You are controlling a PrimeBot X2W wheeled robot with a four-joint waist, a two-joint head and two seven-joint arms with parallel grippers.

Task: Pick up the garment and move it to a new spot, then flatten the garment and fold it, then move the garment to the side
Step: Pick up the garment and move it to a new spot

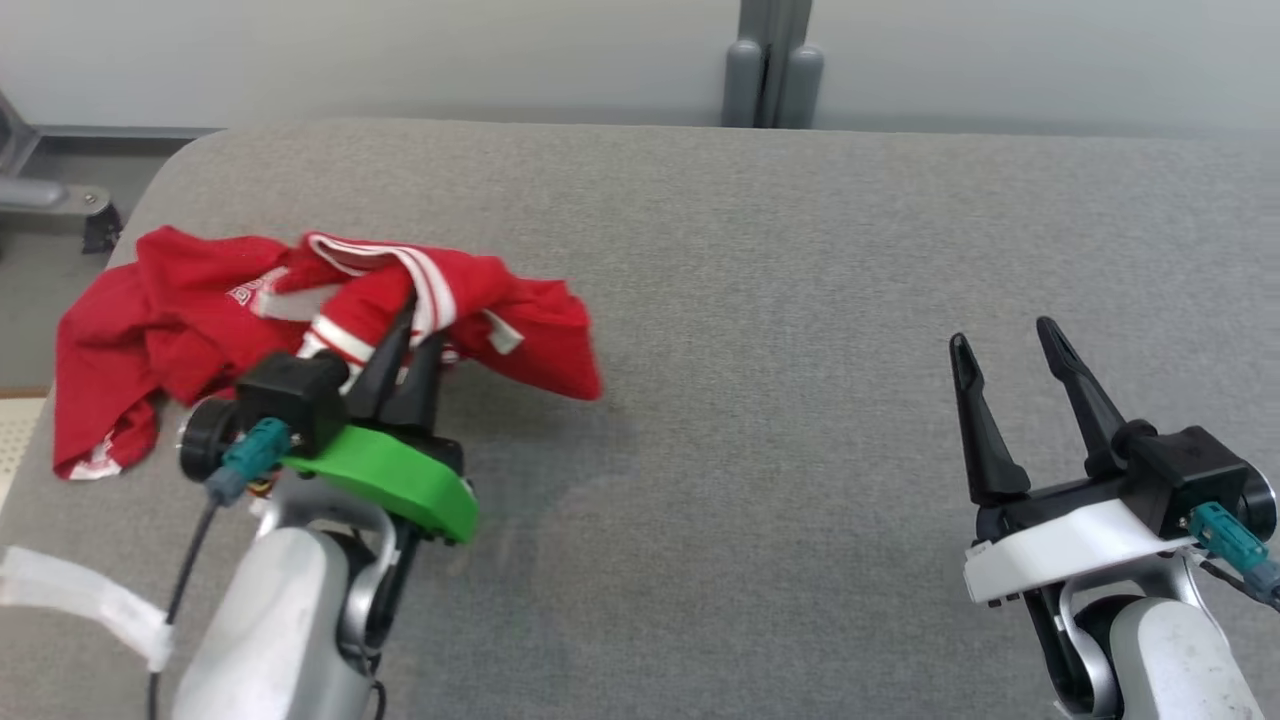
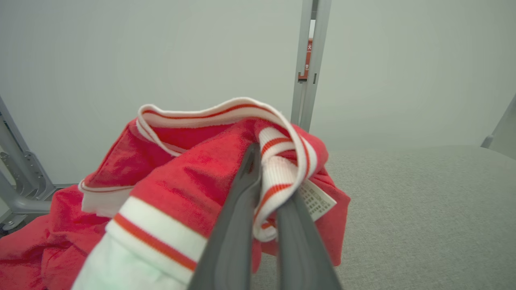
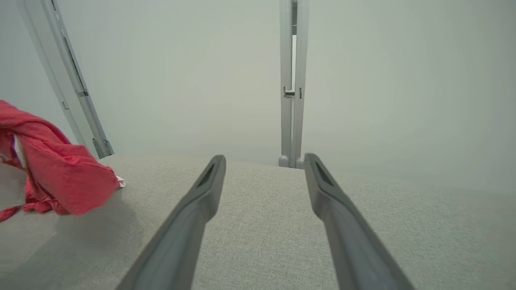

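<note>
The grey surface (image 1: 760, 300) spreads across the head view. The red garment (image 1: 180, 320) lies crumpled at its left end near the rounded corner, with its right edge lifted. The left tool (image 1: 418, 322) is clenched on the garment's white-and-red striped trim (image 2: 278, 161). The right tool (image 1: 1002, 332) is well apart at the right, fingers spread, gripping nothing. A small white label (image 2: 318, 199) hangs just beside the left tool's fingers.

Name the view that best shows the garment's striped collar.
Left wrist view: the collar loops close, pinched by the left gripper. Head view shows it small, above the fingers; right wrist view catches the garment's red edge.
</note>
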